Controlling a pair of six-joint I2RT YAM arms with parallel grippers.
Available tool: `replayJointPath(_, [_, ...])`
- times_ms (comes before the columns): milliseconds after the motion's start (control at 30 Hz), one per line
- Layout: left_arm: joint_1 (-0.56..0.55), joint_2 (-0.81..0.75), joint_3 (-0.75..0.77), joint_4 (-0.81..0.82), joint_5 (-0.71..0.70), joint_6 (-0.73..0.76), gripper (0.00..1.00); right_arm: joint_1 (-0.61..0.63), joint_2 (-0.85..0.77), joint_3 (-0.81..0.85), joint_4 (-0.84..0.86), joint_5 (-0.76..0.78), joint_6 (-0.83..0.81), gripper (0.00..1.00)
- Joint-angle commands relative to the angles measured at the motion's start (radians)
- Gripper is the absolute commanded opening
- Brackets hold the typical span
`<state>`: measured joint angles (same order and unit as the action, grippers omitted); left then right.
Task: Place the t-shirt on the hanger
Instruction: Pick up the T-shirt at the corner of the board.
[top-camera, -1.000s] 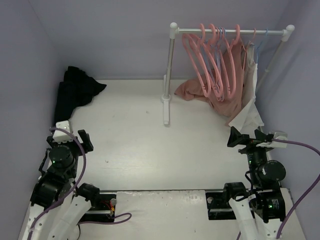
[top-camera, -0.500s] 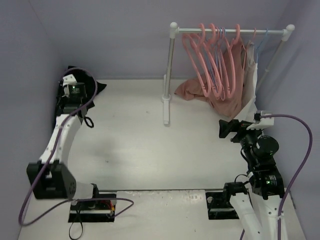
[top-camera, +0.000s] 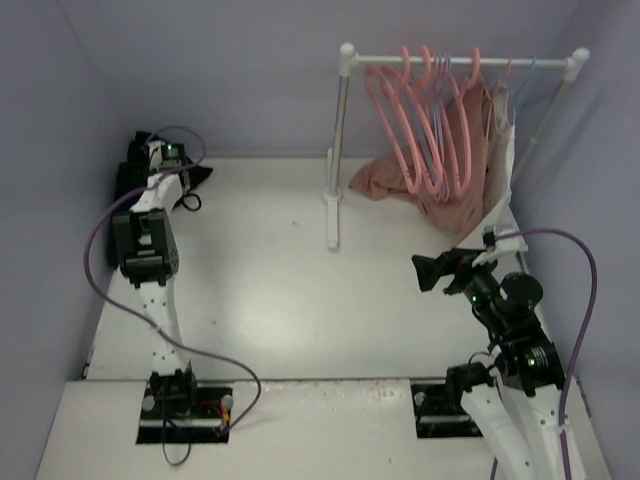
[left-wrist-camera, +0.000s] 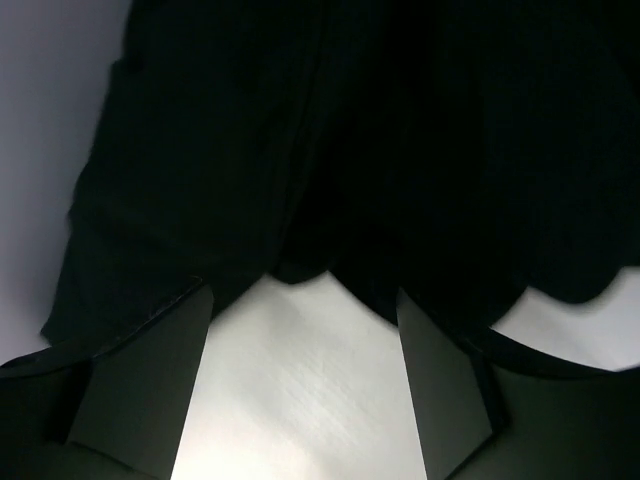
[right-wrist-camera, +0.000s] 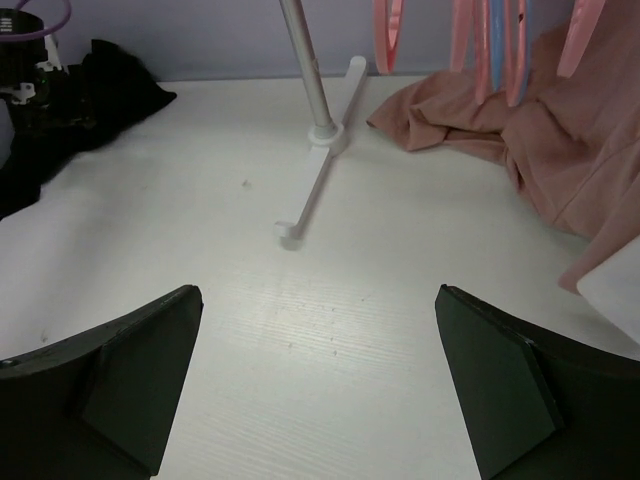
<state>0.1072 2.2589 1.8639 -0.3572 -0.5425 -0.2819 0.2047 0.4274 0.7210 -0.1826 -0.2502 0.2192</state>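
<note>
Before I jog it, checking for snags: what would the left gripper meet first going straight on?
The black fabric t-shirt, heaped close ahead of the left gripper, whose jaws stand open; exact gap unclear.

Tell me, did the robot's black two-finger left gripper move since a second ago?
Yes. The left gripper went from the near edge to the far-left corner and is now at the crumpled black fabric t-shirt, which stayed put.

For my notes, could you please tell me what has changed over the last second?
The left gripper reached from its base to the far-left corner, open at the edge of the black fabric t-shirt, gripping nothing. The right gripper edged leftward, open. T-shirt and thick pink plastic hangers unmoved.
</note>
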Motion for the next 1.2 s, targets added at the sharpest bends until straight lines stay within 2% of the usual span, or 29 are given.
replayJointPath(0, [0.034,0.058,0.149,0.079,-0.049,0.093,0.70,0.007,0.014,-0.042,0.077,-0.090,0.023,1.00])
replayJointPath(200, [0.062,0.197,0.341,0.012,-0.015,0.124,0.68,0.007,0.059,-0.048,0.083,-0.133,0.023,1.00])
replayJointPath(233, [0.071,0.218,0.377,-0.003,0.031,0.139,0.60,0.007,0.069,-0.049,0.086,-0.133,0.022,1.00])
replayJointPath(267, [0.073,0.234,0.403,-0.015,0.049,0.149,0.43,0.007,0.075,-0.050,0.087,-0.131,0.022,1.00])
replayJointPath(367, [0.073,0.242,0.425,-0.028,0.134,0.225,0.06,0.007,0.088,-0.047,0.088,-0.134,0.022,1.00])
replayJointPath(400, [0.071,0.233,0.418,-0.029,0.188,0.249,0.00,0.007,0.092,-0.046,0.088,-0.136,0.021,1.00])
replayJointPath(533, [0.025,0.102,0.276,0.022,0.256,0.323,0.00,0.007,0.093,-0.036,0.091,-0.142,0.017,0.99])
replayJointPath(667, [-0.054,-0.117,0.092,0.071,0.232,0.328,0.00,0.008,0.096,-0.016,0.095,-0.147,0.003,0.98])
replayJointPath(733, [-0.135,-0.339,-0.006,0.057,0.189,0.305,0.00,0.012,0.106,0.004,0.102,-0.165,0.004,0.95])
replayJointPath(800, [-0.223,-0.480,-0.076,0.037,0.168,0.289,0.00,0.013,0.112,0.020,0.109,-0.179,0.018,0.94])
replayJointPath(867, [-0.295,-0.608,-0.106,-0.012,0.124,0.239,0.00,0.015,0.115,0.032,0.110,-0.178,0.036,0.94])
replayJointPath(1000, [-0.400,-0.791,-0.220,-0.092,0.141,0.125,0.00,0.016,0.125,0.054,0.112,-0.180,0.066,0.95])
replayJointPath(1033, [-0.401,-0.832,-0.266,-0.086,0.144,0.106,0.00,0.016,0.125,0.057,0.114,-0.186,0.069,0.95])
replayJointPath(1100, [-0.478,-0.947,-0.432,-0.085,0.171,0.024,0.00,0.018,0.139,0.055,0.120,-0.200,0.078,0.95])
replayJointPath(1133, [-0.498,-0.965,-0.458,-0.087,0.198,0.011,0.00,0.018,0.147,0.055,0.121,-0.207,0.081,0.95])
replayJointPath(1167, [-0.508,-1.004,-0.527,-0.086,0.252,-0.028,0.10,0.020,0.159,0.054,0.122,-0.221,0.085,0.95])
